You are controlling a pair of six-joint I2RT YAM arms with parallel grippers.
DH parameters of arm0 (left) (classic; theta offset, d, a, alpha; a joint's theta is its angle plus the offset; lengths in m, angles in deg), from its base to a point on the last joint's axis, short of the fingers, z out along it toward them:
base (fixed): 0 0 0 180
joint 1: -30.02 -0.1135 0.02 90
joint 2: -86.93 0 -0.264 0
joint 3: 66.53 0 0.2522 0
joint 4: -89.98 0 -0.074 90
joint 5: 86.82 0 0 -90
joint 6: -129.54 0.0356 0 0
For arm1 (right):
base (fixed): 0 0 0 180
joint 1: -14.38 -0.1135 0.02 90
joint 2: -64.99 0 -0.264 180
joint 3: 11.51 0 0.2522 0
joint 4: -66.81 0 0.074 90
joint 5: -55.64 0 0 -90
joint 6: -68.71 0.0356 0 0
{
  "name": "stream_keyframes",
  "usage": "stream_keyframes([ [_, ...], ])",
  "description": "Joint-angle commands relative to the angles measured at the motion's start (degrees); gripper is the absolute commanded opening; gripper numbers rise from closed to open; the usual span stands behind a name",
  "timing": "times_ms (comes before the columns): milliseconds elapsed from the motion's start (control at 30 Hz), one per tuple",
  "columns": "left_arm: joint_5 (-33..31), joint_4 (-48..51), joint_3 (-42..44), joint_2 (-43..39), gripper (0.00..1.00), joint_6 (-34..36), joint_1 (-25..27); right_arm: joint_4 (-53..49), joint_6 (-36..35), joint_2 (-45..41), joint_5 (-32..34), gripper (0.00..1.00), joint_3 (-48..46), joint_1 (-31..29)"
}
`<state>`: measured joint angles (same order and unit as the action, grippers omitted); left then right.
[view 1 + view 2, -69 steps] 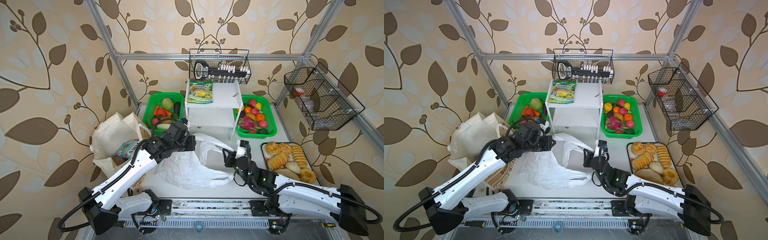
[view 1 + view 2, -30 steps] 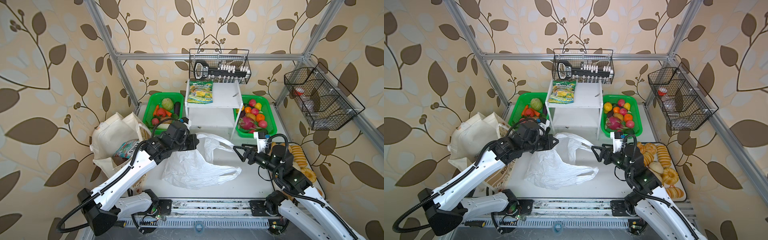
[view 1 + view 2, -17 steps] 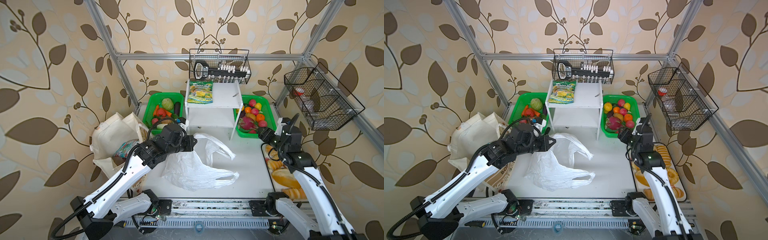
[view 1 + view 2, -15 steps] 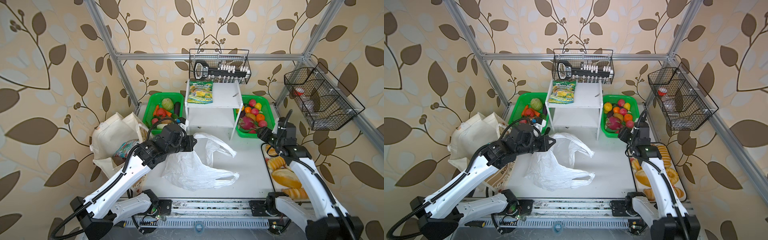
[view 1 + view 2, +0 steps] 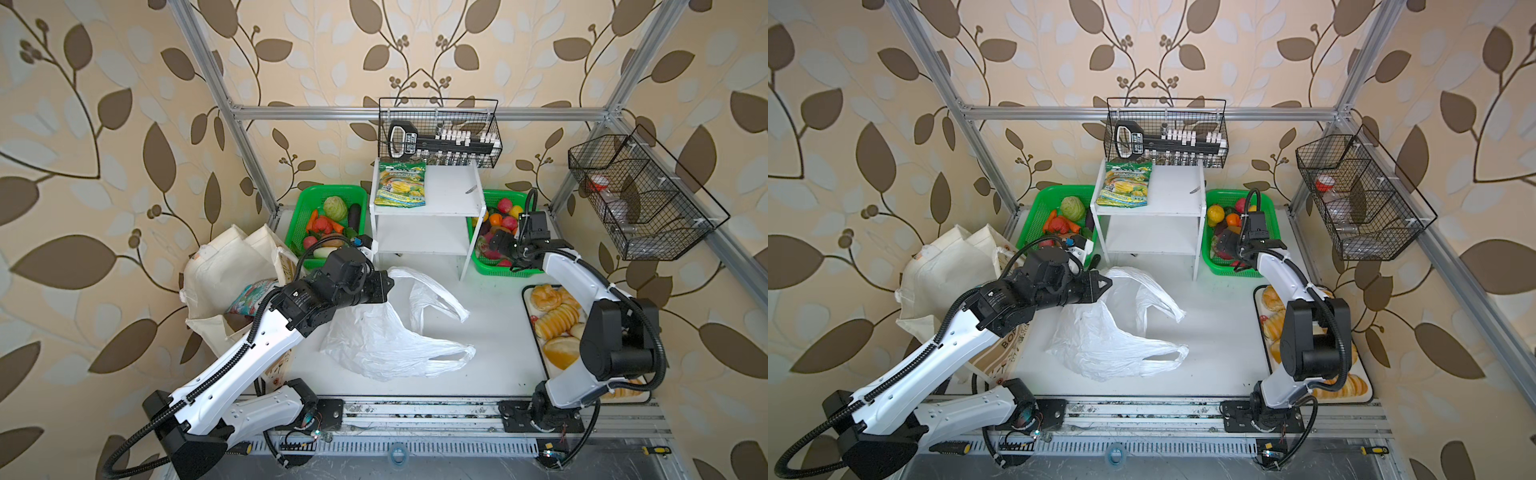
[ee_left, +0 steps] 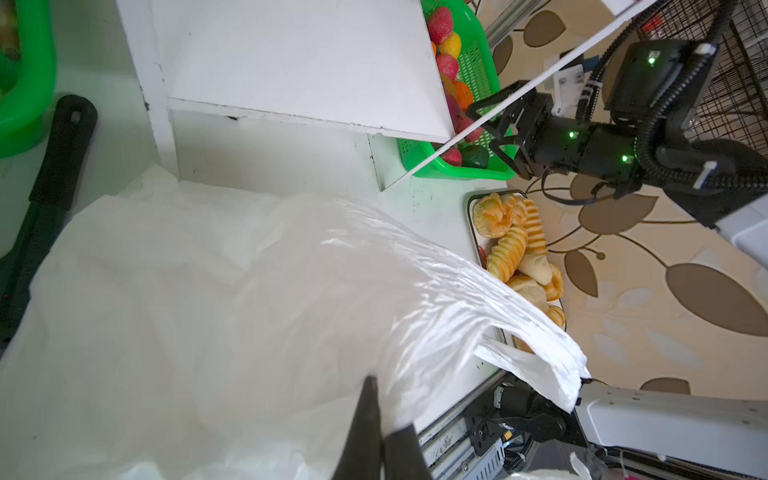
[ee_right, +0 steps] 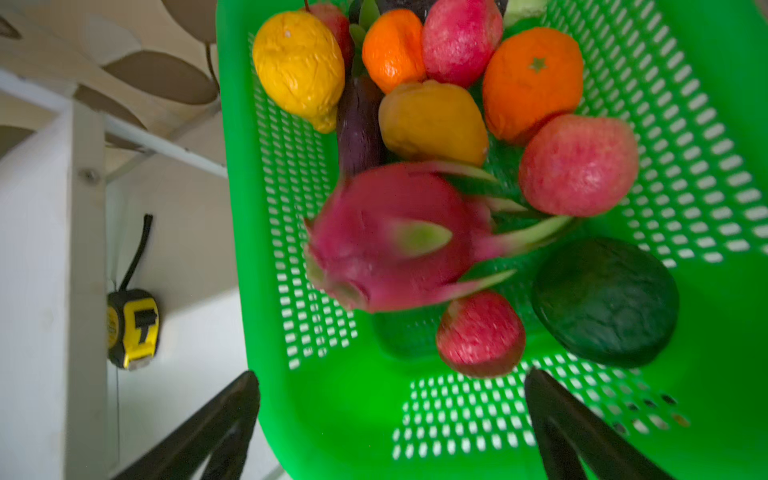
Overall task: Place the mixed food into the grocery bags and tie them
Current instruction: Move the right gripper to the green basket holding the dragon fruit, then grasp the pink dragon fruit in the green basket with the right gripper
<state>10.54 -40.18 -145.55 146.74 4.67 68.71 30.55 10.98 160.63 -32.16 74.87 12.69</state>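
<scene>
Right claw (image 7: 390, 374) spread wide above pink dragon fruit (image 7: 390, 237); left claw (image 6: 380, 415) pinches white plastic bag (image 6: 208, 311)

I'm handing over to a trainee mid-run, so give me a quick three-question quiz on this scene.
1. True or false: the right gripper is open over the fruit basket.
2. The left gripper is shut on: A) the tote, B) the plastic bag, C) the bread.
3. Fill in: the snack packet lies on top of the white ____.

Key: 1 true; 2 B; 3 shelf.
</scene>
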Motion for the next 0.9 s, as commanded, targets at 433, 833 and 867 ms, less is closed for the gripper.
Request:
stream_keyframes([
  [433, -1.9, 1.0, -2.3, 1.9, 0.00, 3.3, 0.3, -21.1, 28.6, 23.3, 17.3, 1.00, 27.6, -4.0],
  [833, -2.0, 1.8, -3.1, 2.8, 0.00, 3.9, 0.3, -16.3, 28.8, 25.4, 12.8, 1.00, 21.3, -2.8],
  [867, -2.0, 1.9, -3.0, 2.8, 0.00, 3.9, 0.4, -16.2, 28.3, 25.6, 12.2, 1.00, 21.3, -2.6],
])
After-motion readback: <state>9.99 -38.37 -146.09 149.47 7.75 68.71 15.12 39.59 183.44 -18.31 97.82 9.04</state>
